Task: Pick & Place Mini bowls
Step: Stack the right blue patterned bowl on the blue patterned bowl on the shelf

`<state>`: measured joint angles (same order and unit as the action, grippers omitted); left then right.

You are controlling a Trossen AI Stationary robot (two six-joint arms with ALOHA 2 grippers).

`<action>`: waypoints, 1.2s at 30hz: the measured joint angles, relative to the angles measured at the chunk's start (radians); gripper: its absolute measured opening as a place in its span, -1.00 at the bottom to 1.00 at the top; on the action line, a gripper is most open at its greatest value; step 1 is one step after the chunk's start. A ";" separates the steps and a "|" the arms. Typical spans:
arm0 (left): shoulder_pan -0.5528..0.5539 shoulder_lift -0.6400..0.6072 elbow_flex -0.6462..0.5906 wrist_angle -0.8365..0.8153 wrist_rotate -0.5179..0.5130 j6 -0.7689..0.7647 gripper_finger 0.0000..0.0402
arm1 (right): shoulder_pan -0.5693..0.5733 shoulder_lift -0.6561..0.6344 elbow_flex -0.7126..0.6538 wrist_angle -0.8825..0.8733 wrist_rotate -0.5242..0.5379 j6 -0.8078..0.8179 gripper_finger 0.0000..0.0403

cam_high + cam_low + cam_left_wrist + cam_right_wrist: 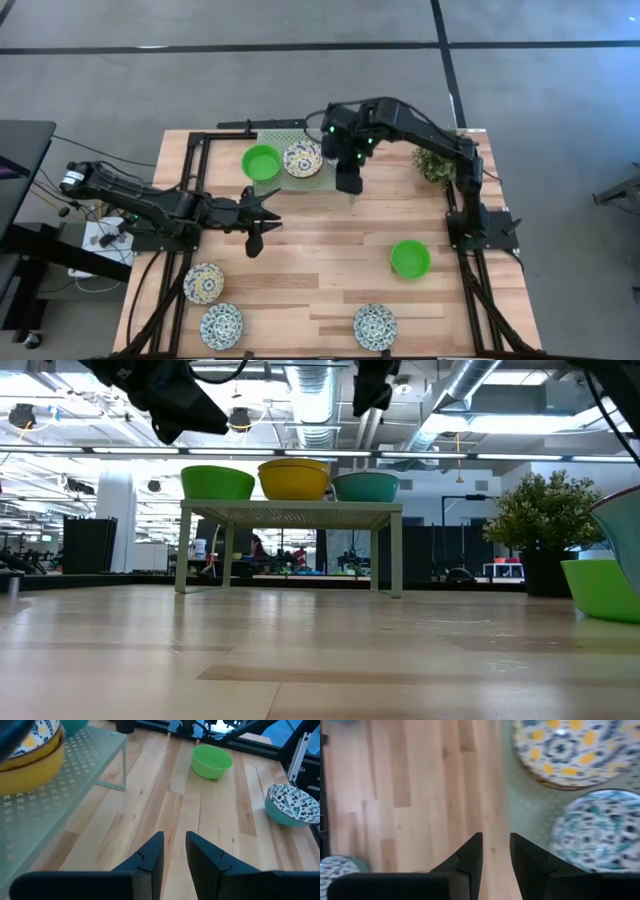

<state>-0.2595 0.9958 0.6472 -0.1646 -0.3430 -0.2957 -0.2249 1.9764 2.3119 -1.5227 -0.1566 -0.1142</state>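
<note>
Three mini bowls stand on the pale green rack (287, 178): a green one (261, 161), a yellow-blue floral one (302, 158) and a blue floral one (597, 837) that my right arm hides from above. In the low view they sit in a row on the rack top (290, 510). On the table stand another green bowl (410, 258) and three floral bowls (204, 283) (221, 325) (374, 326). My right gripper (495, 851) hovers above the rack's right end, open by a narrow gap. My left gripper (174, 851) hangs over bare table near the rack, also narrowly open.
A potted plant (435, 163) stands at the table's far right, behind the right arm. Black frame rails run along the left, right and far edges. Bare wood lies in the table's middle (320, 250) between the rack and the near bowls.
</note>
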 joint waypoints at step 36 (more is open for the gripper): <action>-0.055 0.000 -0.042 0.178 -0.005 -0.049 -0.60 | 0.453 -0.756 -1.484 0.974 0.001 0.530 -0.54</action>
<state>-0.3145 0.9958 0.6048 0.0132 -0.3485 -0.3447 0.2283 1.2204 0.8280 -0.5490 -0.1555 0.4161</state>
